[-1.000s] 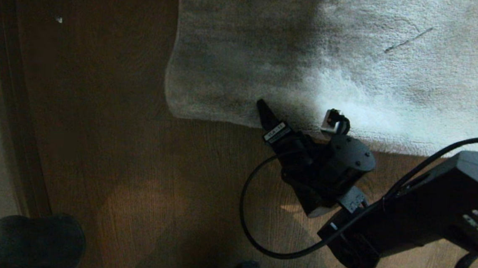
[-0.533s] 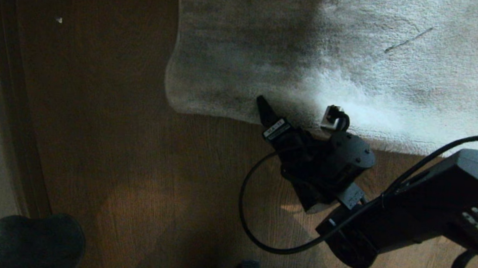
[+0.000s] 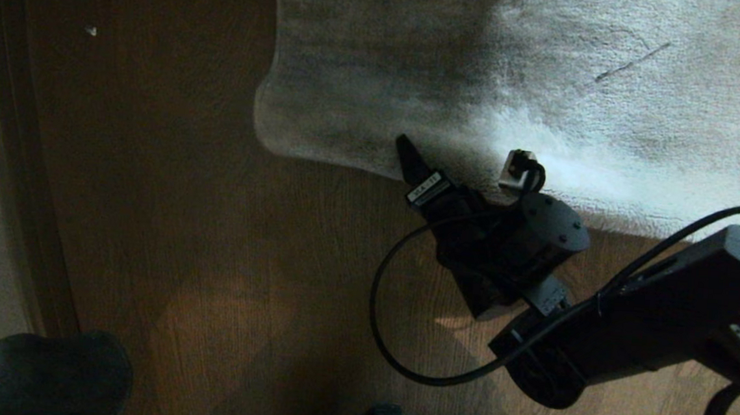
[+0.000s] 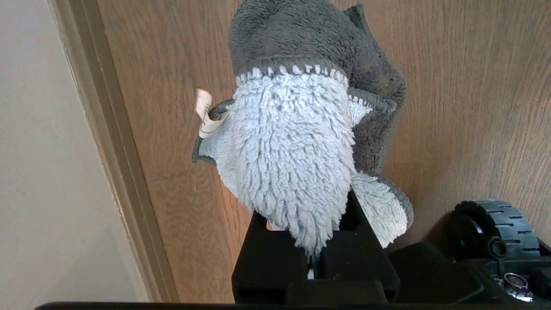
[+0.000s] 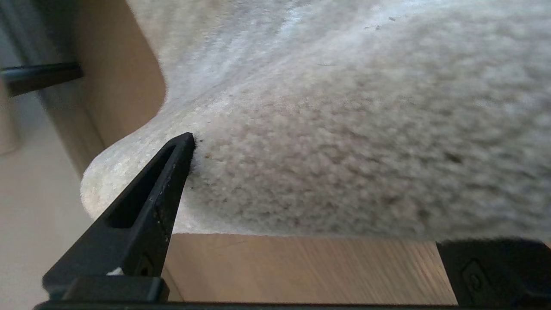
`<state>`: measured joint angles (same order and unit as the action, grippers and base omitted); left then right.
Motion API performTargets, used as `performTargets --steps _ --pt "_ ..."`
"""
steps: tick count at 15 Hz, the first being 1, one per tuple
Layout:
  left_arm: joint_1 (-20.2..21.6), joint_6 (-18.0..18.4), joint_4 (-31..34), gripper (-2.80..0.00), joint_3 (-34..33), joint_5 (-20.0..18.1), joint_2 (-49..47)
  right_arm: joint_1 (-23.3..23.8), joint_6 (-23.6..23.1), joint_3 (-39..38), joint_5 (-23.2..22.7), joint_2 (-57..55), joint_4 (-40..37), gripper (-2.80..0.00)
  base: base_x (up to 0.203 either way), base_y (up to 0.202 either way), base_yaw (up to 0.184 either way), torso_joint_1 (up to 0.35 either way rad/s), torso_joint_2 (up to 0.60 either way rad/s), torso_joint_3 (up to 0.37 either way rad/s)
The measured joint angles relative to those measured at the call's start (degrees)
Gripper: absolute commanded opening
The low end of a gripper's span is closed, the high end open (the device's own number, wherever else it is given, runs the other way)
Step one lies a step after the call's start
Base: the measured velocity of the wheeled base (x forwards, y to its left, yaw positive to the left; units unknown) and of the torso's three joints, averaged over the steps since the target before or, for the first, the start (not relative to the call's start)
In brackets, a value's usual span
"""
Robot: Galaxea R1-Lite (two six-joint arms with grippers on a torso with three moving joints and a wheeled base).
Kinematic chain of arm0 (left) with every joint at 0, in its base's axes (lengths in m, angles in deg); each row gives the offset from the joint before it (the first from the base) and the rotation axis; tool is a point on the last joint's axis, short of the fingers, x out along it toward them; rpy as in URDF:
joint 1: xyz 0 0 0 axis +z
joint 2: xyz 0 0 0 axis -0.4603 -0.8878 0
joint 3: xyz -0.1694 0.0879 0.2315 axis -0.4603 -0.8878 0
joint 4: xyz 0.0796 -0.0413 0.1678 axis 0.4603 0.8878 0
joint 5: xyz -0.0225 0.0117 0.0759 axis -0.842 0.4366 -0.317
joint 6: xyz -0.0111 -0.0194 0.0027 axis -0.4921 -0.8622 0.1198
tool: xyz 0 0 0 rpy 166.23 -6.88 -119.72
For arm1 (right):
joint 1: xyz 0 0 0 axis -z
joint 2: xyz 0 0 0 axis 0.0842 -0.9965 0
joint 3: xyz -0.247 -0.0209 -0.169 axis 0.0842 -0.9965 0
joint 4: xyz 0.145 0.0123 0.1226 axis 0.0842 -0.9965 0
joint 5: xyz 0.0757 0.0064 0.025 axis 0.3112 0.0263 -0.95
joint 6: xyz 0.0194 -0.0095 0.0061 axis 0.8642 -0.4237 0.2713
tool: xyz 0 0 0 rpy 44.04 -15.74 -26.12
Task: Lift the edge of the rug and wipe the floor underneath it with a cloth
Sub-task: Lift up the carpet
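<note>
Nearest, low in the left wrist view, the left gripper [image 4: 316, 262] is clamped shut on the cloth [image 4: 292, 146], a shaggy whitish rag with a darker grey side, bunched up over the floor [image 4: 172, 129] beside the skirting board. That arm looks parked; in the head view only a dark shape at the bottom left corner may be the same bundle, though I cannot be sure.

Further out, the right arm comes in from the lower right of the head view and reaches toward the middle of the frame. The right gripper [image 3: 457, 174] has its jaws spread wide, holding nothing. One black finger [image 3: 412, 165] lies with its tip against the pile at the border; the other is mostly hidden in the head view and shows only as a dark block at the lower right of the right wrist view.

Beyond it, the rug edge [image 3: 341, 160] runs roughly left to right across the middle of the frame, rounding into a corner at centre left, with the rug filling the upper right. In the right wrist view the rug edge [image 5: 267, 228] appears just ahead of the open jaws, bare floor [image 5: 301, 267] beneath it.

So the edge lies straight ahead of the right gripper, its long line crosswise to the reach. I judge the grip not yet made: a finger must get under the border before the jaws close.
</note>
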<state>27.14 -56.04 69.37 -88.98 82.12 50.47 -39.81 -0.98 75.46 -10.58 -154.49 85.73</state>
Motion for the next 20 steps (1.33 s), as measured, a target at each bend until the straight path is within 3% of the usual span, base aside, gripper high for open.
performTargets --steps 7,14,20 --pt "0.00 -0.01 0.01 -2.80 0.00 0.00 0.00 -0.29 -0.96 1.29 -2.18 1.36 0.00 0.00 0.000 0.000 0.000 0.000 0.00 0.000" --pt "0.00 0.00 0.00 -2.80 0.00 0.02 0.00 -6.87 -2.04 -6.09 -2.14 3.77 0.07 0.00 0.000 0.000 0.000 0.000 0.00 0.000" --pt "0.00 -0.01 0.02 -2.80 0.00 0.02 0.00 -6.47 -2.23 -6.58 -1.04 1.53 0.07 0.00 0.000 0.000 0.000 0.000 0.00 0.000"
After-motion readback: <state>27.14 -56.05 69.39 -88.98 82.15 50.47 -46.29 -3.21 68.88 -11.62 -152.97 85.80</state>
